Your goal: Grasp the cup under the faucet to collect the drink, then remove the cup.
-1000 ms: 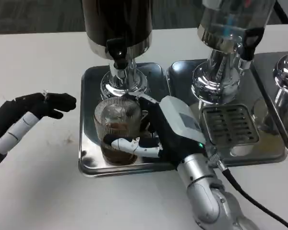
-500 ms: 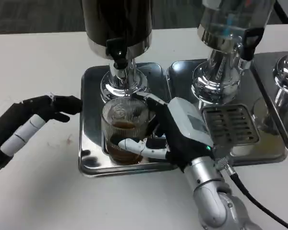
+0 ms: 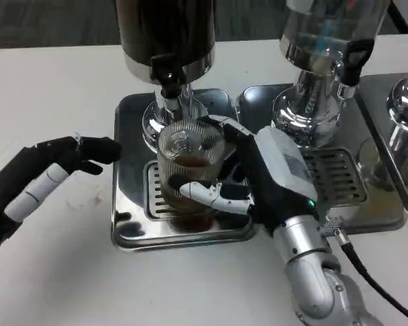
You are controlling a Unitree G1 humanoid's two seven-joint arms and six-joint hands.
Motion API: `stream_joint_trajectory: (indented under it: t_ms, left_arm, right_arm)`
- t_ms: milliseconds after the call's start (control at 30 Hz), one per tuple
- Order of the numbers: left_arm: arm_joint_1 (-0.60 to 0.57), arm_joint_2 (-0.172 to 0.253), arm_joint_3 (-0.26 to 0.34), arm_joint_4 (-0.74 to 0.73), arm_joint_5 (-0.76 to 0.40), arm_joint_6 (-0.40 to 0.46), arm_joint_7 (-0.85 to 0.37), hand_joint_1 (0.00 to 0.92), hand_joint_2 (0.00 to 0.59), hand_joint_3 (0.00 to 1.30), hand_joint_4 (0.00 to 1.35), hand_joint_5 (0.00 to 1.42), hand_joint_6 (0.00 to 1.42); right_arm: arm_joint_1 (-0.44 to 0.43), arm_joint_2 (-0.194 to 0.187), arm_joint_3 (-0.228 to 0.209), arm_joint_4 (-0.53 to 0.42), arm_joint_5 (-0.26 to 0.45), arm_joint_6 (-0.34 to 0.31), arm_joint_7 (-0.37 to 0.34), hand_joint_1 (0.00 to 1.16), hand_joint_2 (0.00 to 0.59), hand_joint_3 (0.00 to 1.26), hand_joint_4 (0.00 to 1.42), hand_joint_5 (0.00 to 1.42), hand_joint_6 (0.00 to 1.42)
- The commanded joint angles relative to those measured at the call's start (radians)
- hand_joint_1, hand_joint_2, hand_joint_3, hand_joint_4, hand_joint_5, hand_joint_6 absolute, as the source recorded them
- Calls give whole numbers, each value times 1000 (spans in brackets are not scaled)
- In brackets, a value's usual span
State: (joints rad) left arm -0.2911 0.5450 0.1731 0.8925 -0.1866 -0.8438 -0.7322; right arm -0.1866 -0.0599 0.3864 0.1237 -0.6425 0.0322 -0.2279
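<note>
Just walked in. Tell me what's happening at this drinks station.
The robot's right hand grips a ribbed glass cup holding some brown drink, at the spout of the dark dispenser. The cup looks raised off the metal drip tray, whose slotted grille shows beneath it. The left hand hovers over the white table beside the tray, holding nothing. A second, clear dispenser stands to the right.

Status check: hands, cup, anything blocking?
Right hand grips cup, drink inside, below faucet. Left hand off to the side over table, holding nothing. Nothing blocking.
</note>
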Motion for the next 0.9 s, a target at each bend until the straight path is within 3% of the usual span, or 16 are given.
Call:
stream_joint_trajectory:
  t_ms: [33, 633, 767, 900]
  left_arm:
    - [-16, -7, -11, -4, 6, -18, -14, 0, 140, 428, 373, 322, 391]
    - [-6, 1, -11, -60, -11, -55, -47, 0, 139, 387, 319, 305, 380]
    - [10, 17, -14, -87, 0, -89, -47, 0, 137, 351, 250, 262, 358]
    - [37, 63, -19, -124, 50, -191, -27, 0, 137, 259, 147, 179, 291]
  right_arm:
    - [14, -9, -24, -60, 4, -12, -16, 608, 275, 382, 601, 720, 807]
    - [85, -41, -50, -165, -4, 29, 20, 611, 275, 403, 619, 754, 835]
    - [100, -47, -58, -189, -2, 32, 28, 611, 275, 406, 619, 764, 837]
    - [124, -55, -64, -228, -2, 37, 34, 611, 275, 406, 619, 766, 849]
